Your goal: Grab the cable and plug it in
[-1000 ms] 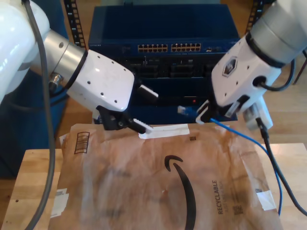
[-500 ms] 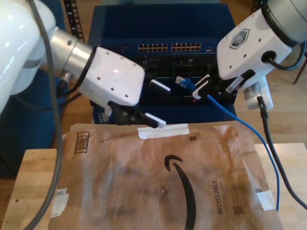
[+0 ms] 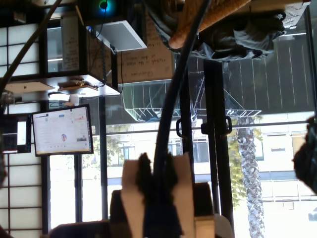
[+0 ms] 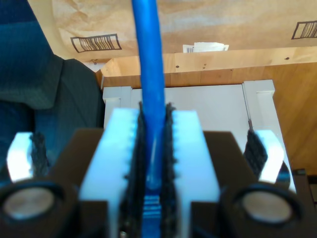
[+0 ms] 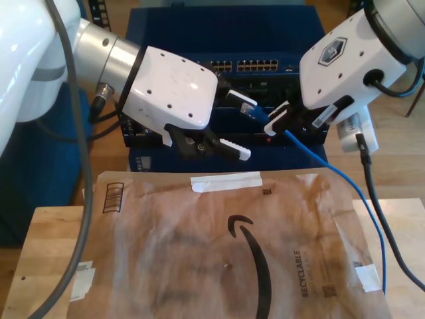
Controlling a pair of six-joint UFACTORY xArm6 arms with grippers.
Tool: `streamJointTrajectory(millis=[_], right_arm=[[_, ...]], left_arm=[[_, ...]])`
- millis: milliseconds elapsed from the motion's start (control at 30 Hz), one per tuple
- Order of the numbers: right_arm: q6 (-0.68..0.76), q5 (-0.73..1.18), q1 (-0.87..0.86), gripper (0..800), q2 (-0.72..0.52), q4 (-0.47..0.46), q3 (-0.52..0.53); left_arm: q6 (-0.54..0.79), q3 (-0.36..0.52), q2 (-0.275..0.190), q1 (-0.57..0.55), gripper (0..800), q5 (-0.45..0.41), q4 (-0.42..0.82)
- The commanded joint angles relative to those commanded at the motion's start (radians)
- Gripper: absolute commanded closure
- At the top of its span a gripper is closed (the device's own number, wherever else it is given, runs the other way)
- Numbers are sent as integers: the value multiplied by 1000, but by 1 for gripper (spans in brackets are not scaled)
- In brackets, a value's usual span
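**A:** Which step is this?

**B:** Carrying, I'd judge. The switch point(image 5: 226, 26) stands behind the paper point(image 5: 199, 252)-covered table. My second pincer point(image 5: 277, 119) is clenched on the cable point(image 5: 332, 174), and the plug point(image 5: 251, 109) hangs just below the ports point(image 5: 255, 65).

**A:** Next?

**B:** Probably lift it and align it with a port. There's little room: an arm point(image 5: 172, 86), jaws apart, crowds the plug from the exterior view's left. My first pincer point(image 3: 157, 198) is not clenched.

second gripper point(image 4: 153, 148): jaws closed tight on the thin cable, arm at the exterior view's right.
other gripper point(image 5: 234, 126): jaws apart.
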Motion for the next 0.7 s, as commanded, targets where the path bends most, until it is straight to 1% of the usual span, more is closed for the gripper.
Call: streamJointTrajectory(millis=[100, 200, 367, 567, 700], right_arm=[[0, 0, -2, 799, -2, -5, 2], [0, -3, 0, 799, -14, 0, 28], [0, -5, 2, 799, -17, 0, 34], [2, -6, 2, 799, -17, 2, 32], [2, -6, 2, 799, -17, 0, 32]], left_arm=[[0, -2, 0, 23, 0, 28, -32], [0, -2, 0, 48, 0, 49, -80], [0, -9, 9, 48, 1, 54, -84], [-2, -9, 17, 49, 14, 86, -84], [-2, -8, 18, 49, 93, 86, -84]])
